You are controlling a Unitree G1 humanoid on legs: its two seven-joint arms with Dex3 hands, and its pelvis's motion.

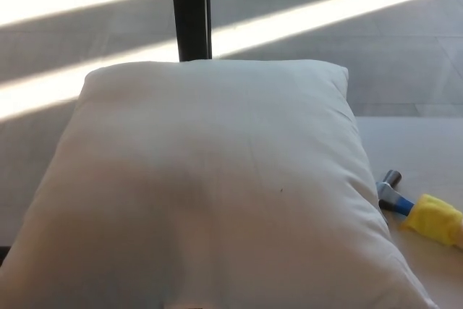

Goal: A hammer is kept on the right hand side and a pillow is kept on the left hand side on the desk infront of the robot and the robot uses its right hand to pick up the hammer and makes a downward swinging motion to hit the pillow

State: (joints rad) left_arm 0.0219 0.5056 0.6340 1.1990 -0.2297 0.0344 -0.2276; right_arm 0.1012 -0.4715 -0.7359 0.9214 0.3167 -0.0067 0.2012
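A large white pillow [210,186] fills most of the head view, lying flat on the light desk [419,150]. To its right, at the picture's right edge, lies the hammer [416,211]: a metal head next to the pillow's edge, a blue neck and a yellow grip that runs out of the picture. Part of the hammer's head is hidden behind the pillow's side. Neither of my hands shows in this view.
A black vertical post [191,11] stands behind the pillow at the top centre. Beyond the desk is a grey tiled floor [347,34] crossed by bright bands of sunlight.
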